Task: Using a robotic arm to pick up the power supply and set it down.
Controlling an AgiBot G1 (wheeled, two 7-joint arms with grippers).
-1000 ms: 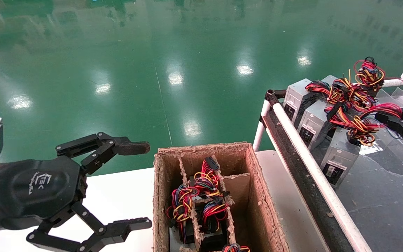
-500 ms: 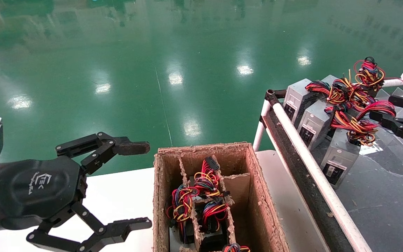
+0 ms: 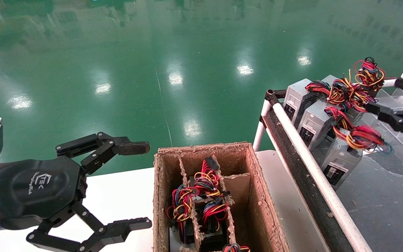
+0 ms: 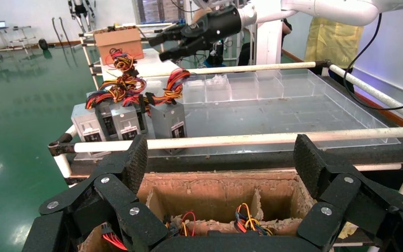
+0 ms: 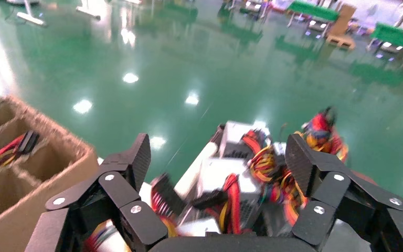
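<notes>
Three grey power supplies stand in a row on the clear tray at the right. The nearest power supply (image 3: 339, 159) (image 4: 169, 119) has its red and yellow wire bundle (image 3: 362, 136) smeared by motion. My right gripper (image 3: 383, 96) (image 4: 160, 46) (image 5: 218, 157) hangs open just above the wire bundles, with nothing between its fingers. In the right wrist view the supplies (image 5: 231, 178) lie below its spread jaws. My left gripper (image 3: 140, 185) (image 4: 220, 163) stays parked and open over the white table, left of the cardboard box.
A brown cardboard divider box (image 3: 159, 196) (image 4: 220, 184) holding more wired units sits on the white table (image 3: 117, 196). A white tube rail (image 3: 306, 154) and black frame edge the clear tray (image 4: 273, 105). Green floor lies beyond.
My right gripper has risen up and back from the nearest power supply. That supply's wire bundle has slipped off the lower finger and dropped. The left arm has not moved.
</notes>
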